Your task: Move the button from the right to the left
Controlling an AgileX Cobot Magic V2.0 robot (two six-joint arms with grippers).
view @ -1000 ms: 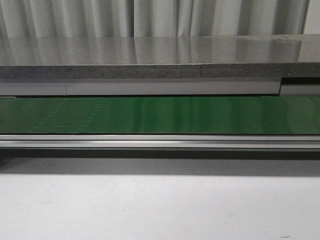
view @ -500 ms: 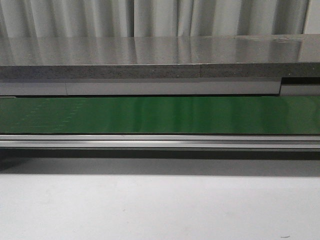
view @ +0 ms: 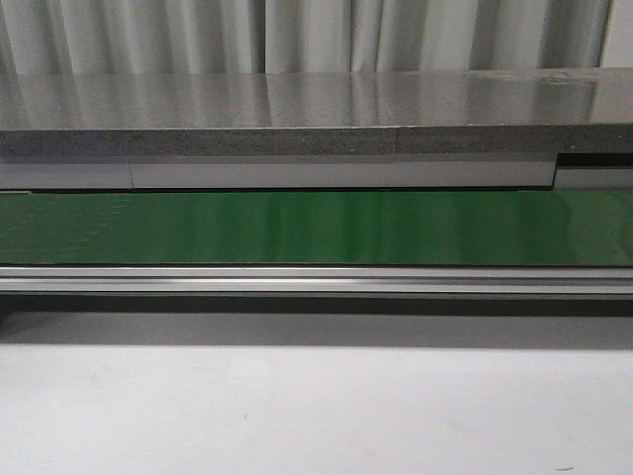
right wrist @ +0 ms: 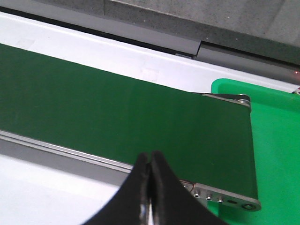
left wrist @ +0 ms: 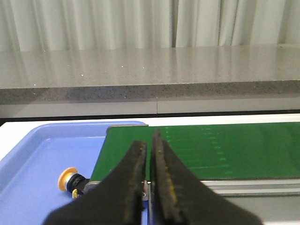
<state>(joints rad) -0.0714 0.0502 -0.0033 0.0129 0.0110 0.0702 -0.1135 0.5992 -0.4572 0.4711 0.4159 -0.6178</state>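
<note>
The button point(left wrist: 70, 180), with a yellow-orange cap and black body, lies on its side in the blue tray point(left wrist: 42, 154) in the left wrist view, beside the left end of the green conveyor belt point(left wrist: 220, 150). My left gripper point(left wrist: 149, 145) is shut and empty, held above the belt's near rail, to the right of the button. My right gripper point(right wrist: 151, 157) is shut and empty over the near rail of the belt point(right wrist: 117, 117), close to its right end. The front view shows the belt point(view: 316, 228) with neither gripper nor the button in it.
A green tray point(right wrist: 276, 140) sits at the belt's right end. A grey stone-like counter point(view: 316, 114) runs behind the belt, with curtains beyond. A white tabletop point(view: 316, 416) lies in front of the aluminium rail point(view: 316, 280).
Only the sheen and faint marks on the green belt shift along it. Nothing else in the front view has moved.
</note>
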